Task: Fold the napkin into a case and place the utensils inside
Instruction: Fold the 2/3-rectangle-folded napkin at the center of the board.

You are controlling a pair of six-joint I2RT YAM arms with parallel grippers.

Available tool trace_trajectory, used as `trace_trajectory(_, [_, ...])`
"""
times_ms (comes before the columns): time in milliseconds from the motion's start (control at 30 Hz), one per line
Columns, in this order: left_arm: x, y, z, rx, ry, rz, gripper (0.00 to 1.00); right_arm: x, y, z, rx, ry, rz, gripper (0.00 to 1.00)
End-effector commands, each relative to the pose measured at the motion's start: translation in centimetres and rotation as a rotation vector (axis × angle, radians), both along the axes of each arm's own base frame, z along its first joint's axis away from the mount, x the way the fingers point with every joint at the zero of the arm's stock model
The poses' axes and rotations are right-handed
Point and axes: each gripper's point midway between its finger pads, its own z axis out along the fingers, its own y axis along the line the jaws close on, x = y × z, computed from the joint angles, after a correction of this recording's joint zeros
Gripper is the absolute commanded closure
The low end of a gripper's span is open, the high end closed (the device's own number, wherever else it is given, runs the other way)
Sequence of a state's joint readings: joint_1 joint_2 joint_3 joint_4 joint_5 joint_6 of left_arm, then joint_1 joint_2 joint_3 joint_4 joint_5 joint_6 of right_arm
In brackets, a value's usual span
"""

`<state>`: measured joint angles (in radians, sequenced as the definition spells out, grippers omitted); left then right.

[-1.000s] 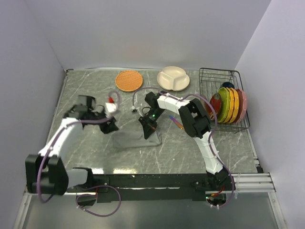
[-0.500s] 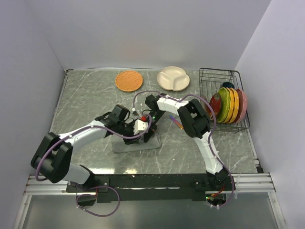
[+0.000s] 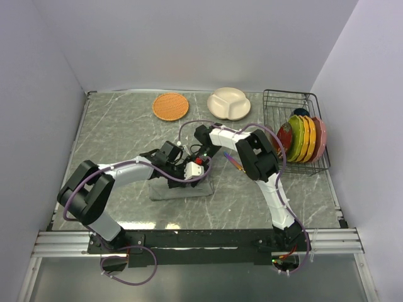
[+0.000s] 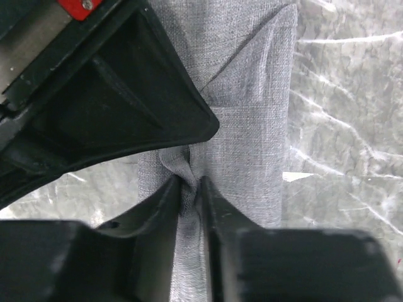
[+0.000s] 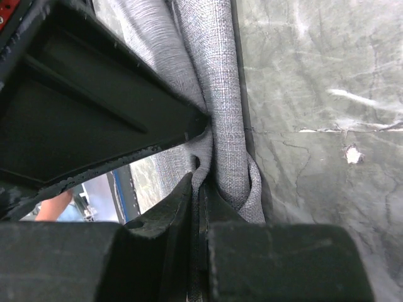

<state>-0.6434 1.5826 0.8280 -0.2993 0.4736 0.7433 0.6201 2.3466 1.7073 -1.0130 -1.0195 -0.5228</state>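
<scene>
Since a second ago, the left arm has been swung in from the left of the bench [image 3: 119, 135] to the middle of the napkin [image 3: 178, 190]. The left hand [image 4: 189, 190], wider before, is now pinched together on a raised fold of cloth. The right hand [image 5: 200, 179] has not been moved and is clamped on a rolled edge just beside it.

The napkin is seen as a grey woven oblong, lying flat at the bench's centre, with a diagonal crease at one end.

The bench is of grey marbled stone, enclosed by pale walls. An orange mat [image 3: 170, 106], a white divided dish [image 3: 229, 102] and a wire rack [image 3: 286, 100] of coloured plates [image 3: 303, 138] are set along the far side.
</scene>
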Motion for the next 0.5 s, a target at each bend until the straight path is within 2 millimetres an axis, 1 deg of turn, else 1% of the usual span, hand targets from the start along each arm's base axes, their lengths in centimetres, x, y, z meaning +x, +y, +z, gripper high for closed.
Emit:
trace_trajectory(0, [0.9,-0.7,0.9,-0.004,-0.03,-0.011,0.86,1.2,-0.5,1.8,0.021,-0.06,-0.013,0.87])
trace_trajectory(33, [0.8,-0.7,1.1,-0.007,-0.022,-0.008,0.88,1.9,-0.9,2.2,0.021,-0.064,-0.034,0.8])
trace_trajectory(67, [0.6,-0.6,1.0,-0.008,-0.013,-0.01,0.92,2.2,-1.1,2.5,0.019,-0.068,-0.048,0.64])
trace_trajectory(100, [0.4,-0.6,1.2,-0.01,-0.004,-0.012,0.94,2.8,-1.2,3.3,0.017,-0.067,-0.071,0.58])
trace_trajectory(133, [0.1,-0.6,1.2,-0.016,0.005,-0.009,0.94,3.6,-1.7,3.7,0.014,-0.068,-0.1,0.5])
trace_trajectory(200, [-0.2,-0.7,1.3,-0.026,0.019,-0.006,0.97,4.4,-2.1,4.7,0.004,-0.068,-0.14,0.45])
trace_trajectory(267, [-0.3,-0.8,1.4,-0.033,0.031,0.007,0.98,4.8,-2.8,5.2,-0.006,-0.078,-0.153,0.42])
trace_trajectory(333, [-0.1,-0.9,1.3,-0.033,0.033,0.017,0.98,4.5,-3.3,5.6,-0.013,-0.09,-0.149,0.39])
trace_trajectory(433, [0.1,-1.0,1.3,-0.037,0.042,0.034,0.98,3.5,-3.6,6.1,-0.006,-0.081,-0.15,0.31])
trace_trajectory(467, [0.2,-1.0,1.4,-0.038,0.045,0.037,0.98,3.0,-3.6,6.5,0.007,-0.068,-0.15,0.3])
